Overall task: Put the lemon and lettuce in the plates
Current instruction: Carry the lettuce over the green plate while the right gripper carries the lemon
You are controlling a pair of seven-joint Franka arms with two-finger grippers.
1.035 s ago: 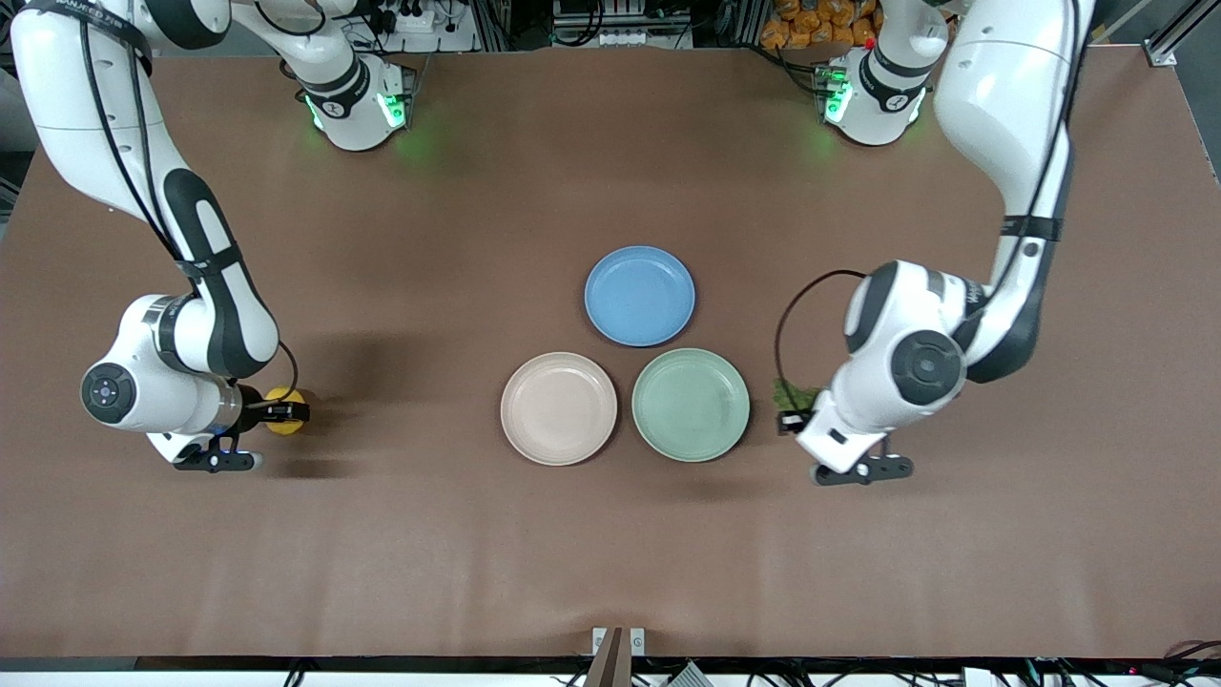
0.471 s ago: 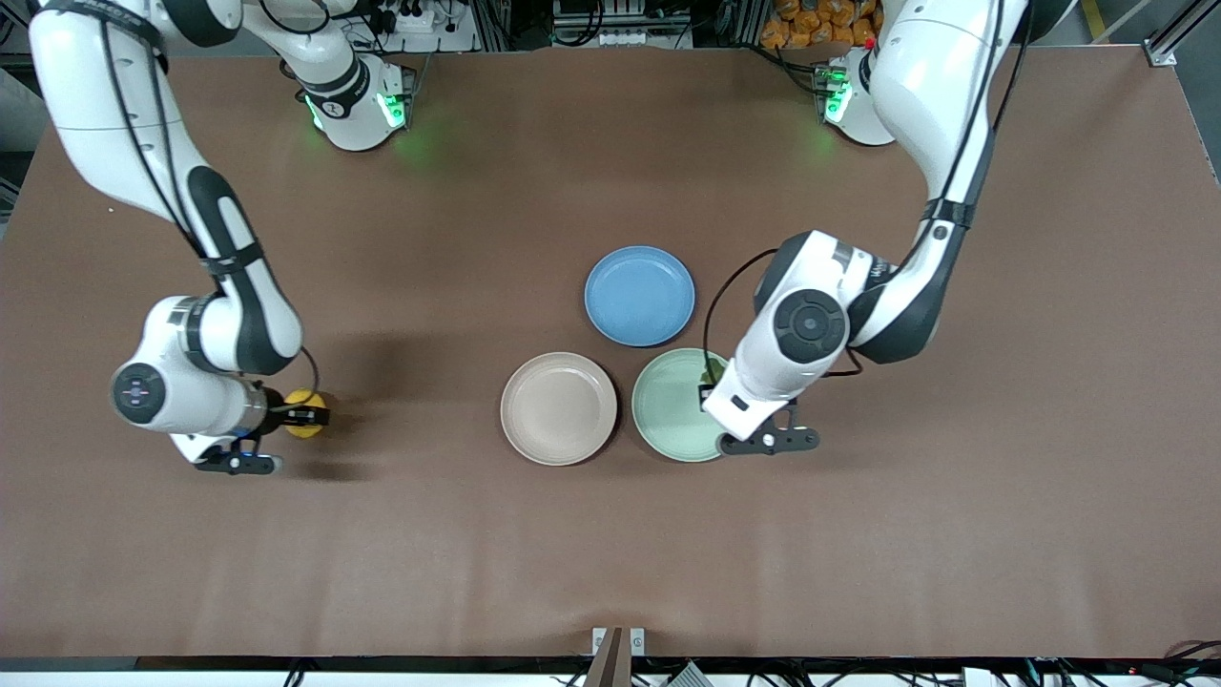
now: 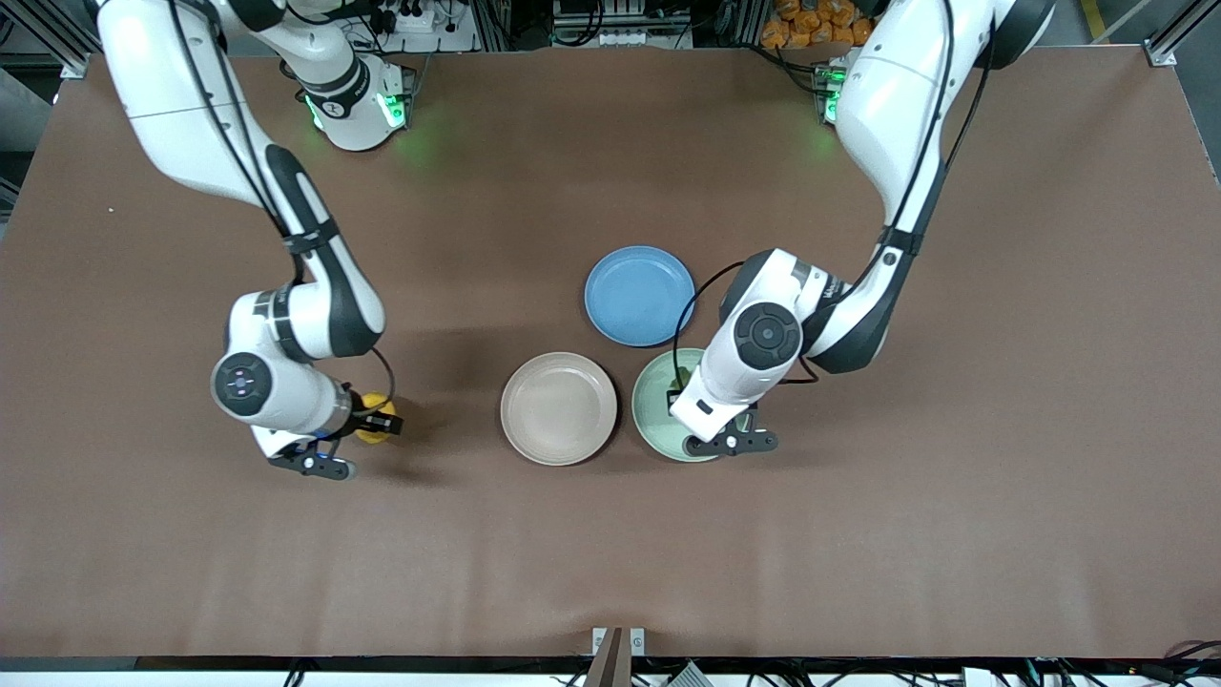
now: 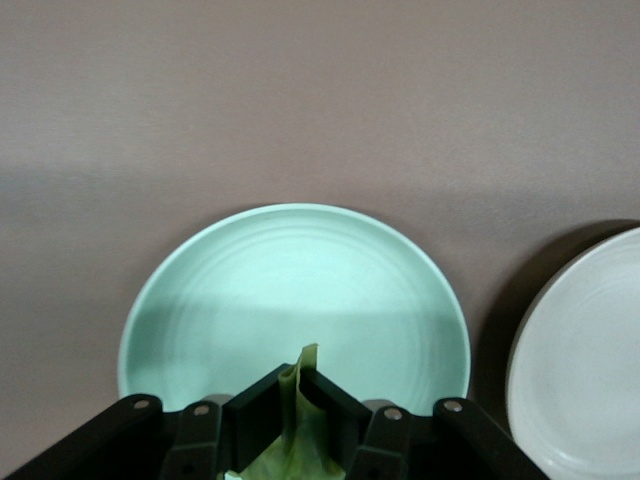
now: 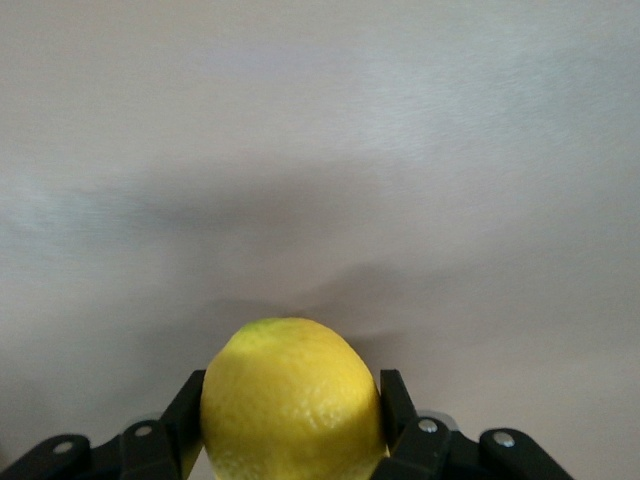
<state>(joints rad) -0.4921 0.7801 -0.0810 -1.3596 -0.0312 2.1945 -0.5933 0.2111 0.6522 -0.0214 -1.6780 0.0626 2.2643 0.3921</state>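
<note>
My left gripper [image 3: 679,391] is shut on the lettuce [image 4: 297,430], a crinkled green leaf with its stem tip sticking out past the pads, and holds it over the mint green plate [image 3: 654,410]. That plate shows in the lower middle of the left wrist view [image 4: 290,290]. My right gripper [image 3: 382,420] is shut on the yellow lemon [image 3: 370,420] above the bare table toward the right arm's end, apart from the beige plate [image 3: 558,408]. The lemon fills the right wrist view [image 5: 292,400] between the two pads.
A blue plate [image 3: 639,295] lies on the brown table, farther from the front camera than the beige and mint plates. The beige plate's rim also shows in the left wrist view [image 4: 585,350].
Both arms have moved toward the plates. The left gripper carried the lettuce from beside the mint plate to over it. The right gripper carried the lemon closer to the beige plate.
</note>
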